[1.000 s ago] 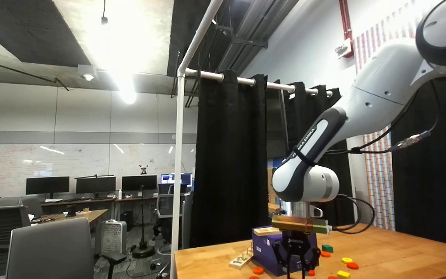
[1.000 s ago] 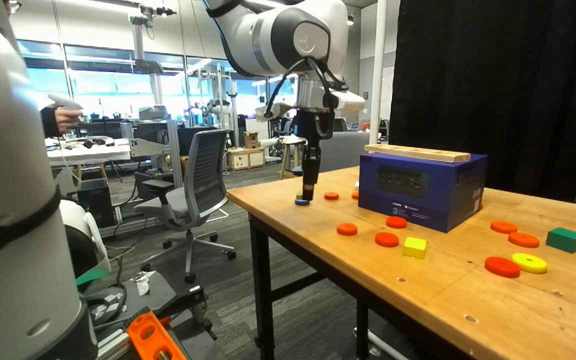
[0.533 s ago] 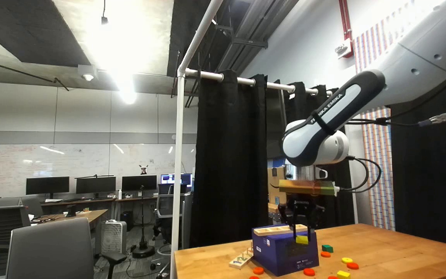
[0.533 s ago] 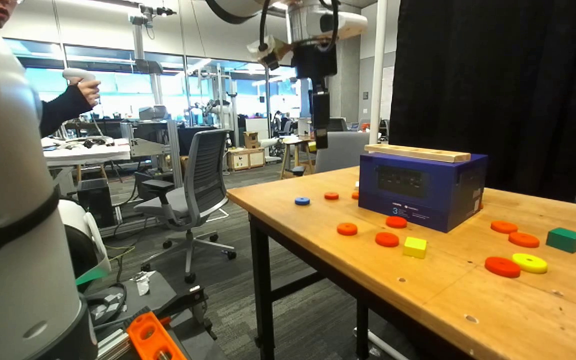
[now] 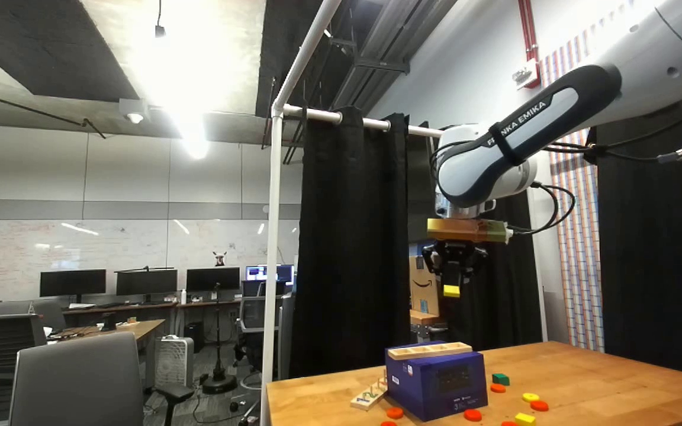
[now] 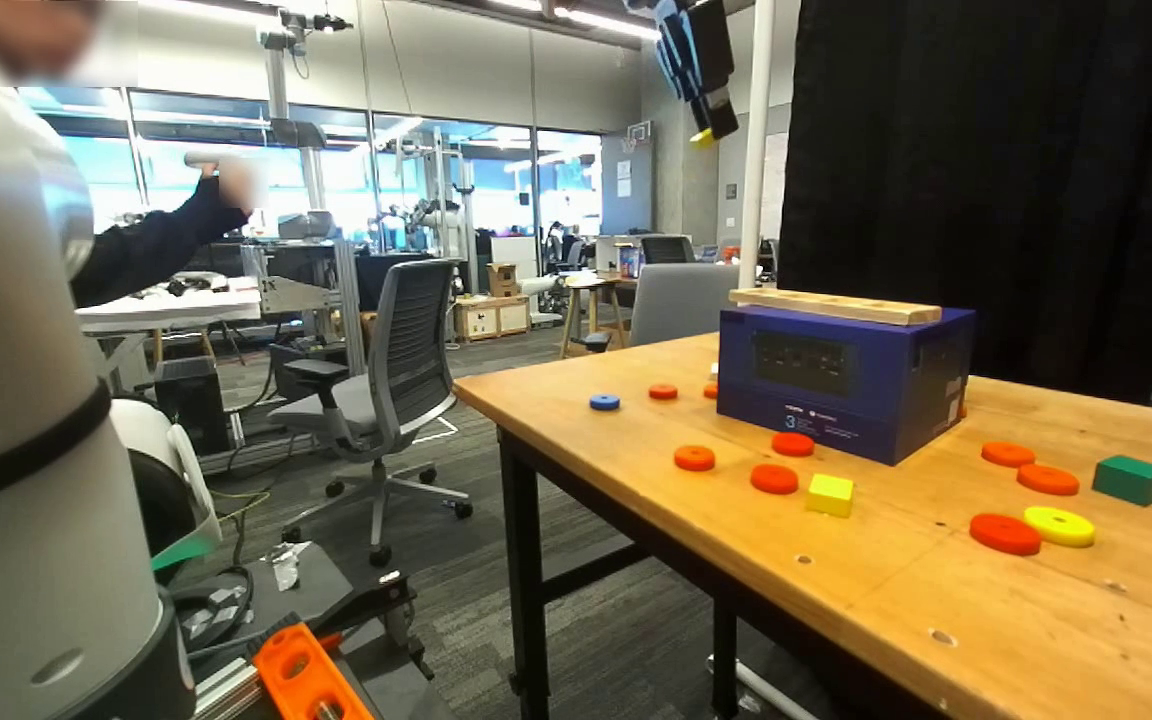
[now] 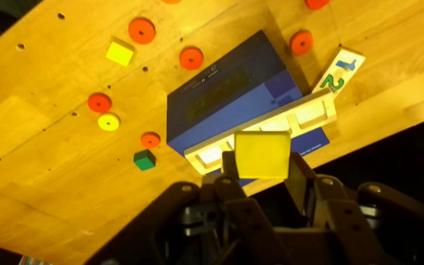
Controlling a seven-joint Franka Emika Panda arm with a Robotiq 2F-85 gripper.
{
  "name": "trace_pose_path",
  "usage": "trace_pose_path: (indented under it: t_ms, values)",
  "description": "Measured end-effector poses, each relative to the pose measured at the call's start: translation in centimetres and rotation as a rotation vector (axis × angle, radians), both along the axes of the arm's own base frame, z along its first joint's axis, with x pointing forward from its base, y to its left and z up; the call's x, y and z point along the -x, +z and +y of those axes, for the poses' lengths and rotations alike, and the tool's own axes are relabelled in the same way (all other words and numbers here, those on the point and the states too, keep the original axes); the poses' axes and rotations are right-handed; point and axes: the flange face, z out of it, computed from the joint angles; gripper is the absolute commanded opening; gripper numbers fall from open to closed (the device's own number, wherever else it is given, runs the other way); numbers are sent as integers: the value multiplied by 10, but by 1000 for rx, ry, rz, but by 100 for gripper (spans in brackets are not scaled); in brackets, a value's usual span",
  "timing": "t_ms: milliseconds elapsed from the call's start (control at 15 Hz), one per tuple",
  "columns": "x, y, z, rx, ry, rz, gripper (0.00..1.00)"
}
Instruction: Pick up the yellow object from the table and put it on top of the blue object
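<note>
The yellow object is a small block, and my gripper [image 5: 457, 281] is shut on it. The held yellow block [image 5: 451, 291] is high in the air above the table in both exterior views [image 6: 703, 137]. In the wrist view the block [image 7: 262, 154] sits between the two fingertips. The blue object is a large dark blue-purple box [image 6: 796, 420] standing on the table. In the wrist view the box [image 7: 226, 88] lies below and beyond the held block. A light wooden tray [image 6: 836, 306] with hollows lies on top of the box and covers part of its top face.
Another yellow block [image 6: 829, 495], a yellow disc [image 6: 1058, 526], a green block [image 6: 1131, 480], a blue disc [image 6: 604, 402] and several orange discs [image 6: 774, 479] lie around the box. A wooden number board [image 7: 339, 71] lies by the box. A person's hand [image 6: 236, 185] shows behind the arm base.
My gripper has risen from low over the table, beside the blue disc, to high in the air. The yellow block has come up with it, leaving the blue disc bare.
</note>
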Motion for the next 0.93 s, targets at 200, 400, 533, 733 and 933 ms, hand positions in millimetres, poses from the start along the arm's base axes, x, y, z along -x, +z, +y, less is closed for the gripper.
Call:
trace_pose_path:
  t_ms: [200, 400, 533, 733, 933]
  values:
    - [-12, 12, -9, 21, 21, -30, 17]
    - [-32, 3, -20, 49, 108, 7, 17]
    - [-47, -7, -26, 77, 208, 53, 17]
    - [-66, -21, -34, 110, 362, 111, 17]
    - [-82, -31, -42, 125, 480, 147, 17]
